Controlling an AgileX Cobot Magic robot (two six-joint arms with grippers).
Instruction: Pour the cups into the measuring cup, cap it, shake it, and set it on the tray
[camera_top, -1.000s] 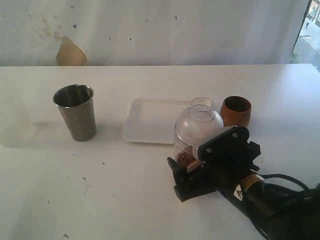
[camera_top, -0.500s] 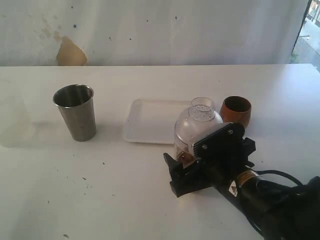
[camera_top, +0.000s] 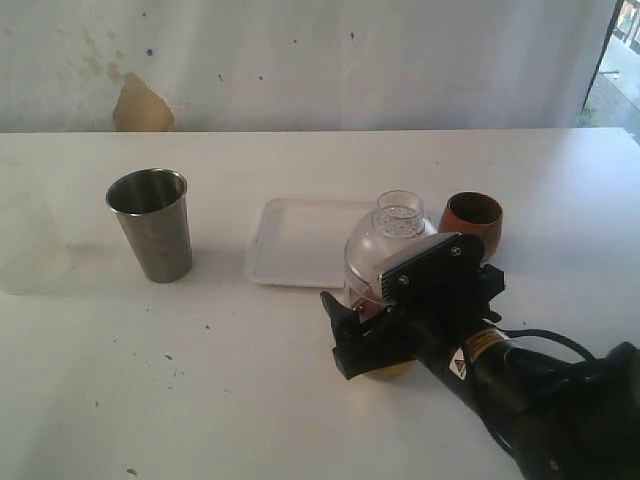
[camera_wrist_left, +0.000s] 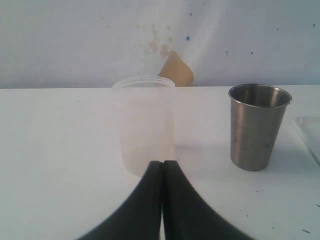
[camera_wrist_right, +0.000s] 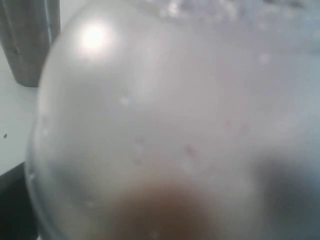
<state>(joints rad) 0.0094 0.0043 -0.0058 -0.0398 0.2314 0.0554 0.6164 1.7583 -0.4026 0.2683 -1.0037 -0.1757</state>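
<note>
The measuring cup, domed lid already on, is just beside the white tray's near corner, with the wooden cup close by on the desk. The right tool straddles the cup's lower body with its jaws wide; I cannot tell whether they press on it. Shaking or traying looks to be the step in hand, and it calls for a firm, upright hold. The left tool is closed and empty, well apart, near the steel tumbler.
</note>
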